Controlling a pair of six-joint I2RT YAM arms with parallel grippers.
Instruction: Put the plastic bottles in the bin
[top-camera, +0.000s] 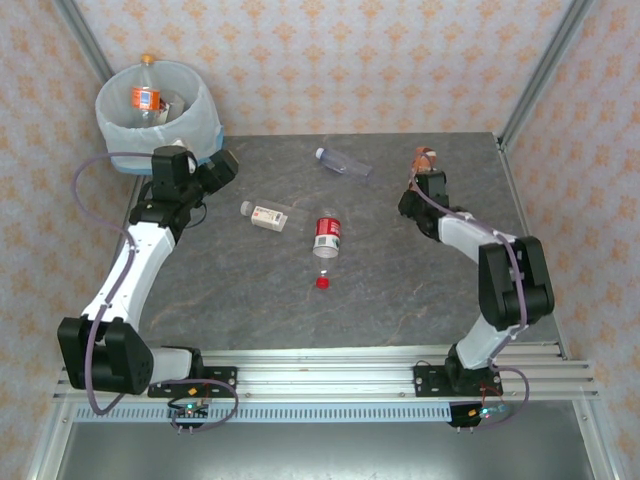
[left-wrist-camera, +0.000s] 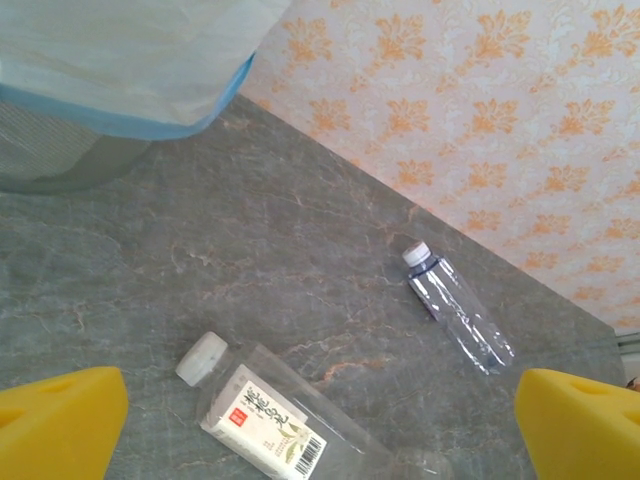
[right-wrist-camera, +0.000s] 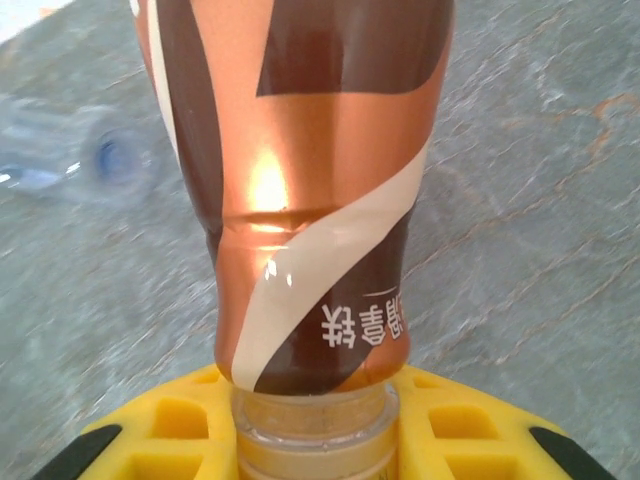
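Note:
The bin (top-camera: 205, 125) stands at the far left corner with an orange-labelled bottle (top-camera: 148, 97) inside. My left gripper (top-camera: 224, 167) hovers just beside the bin, open and holding nothing; its yellow fingertips (left-wrist-camera: 55, 425) frame a white-labelled bottle (left-wrist-camera: 262, 422) lying on the table below. That white-labelled bottle (top-camera: 265, 215) lies left of centre, a red-labelled bottle (top-camera: 328, 235) lies at the middle, and a clear bluish bottle (top-camera: 343, 162) lies farther back. My right gripper (top-camera: 424, 178) at the far right is shut on the neck of a brown-labelled bottle (right-wrist-camera: 310, 180).
A red cap (top-camera: 323, 282) is on the front end of the red-labelled bottle. Metal frame posts (top-camera: 540, 70) and patterned walls close the back and sides. The clear bluish bottle (left-wrist-camera: 458, 308) lies near the back wall.

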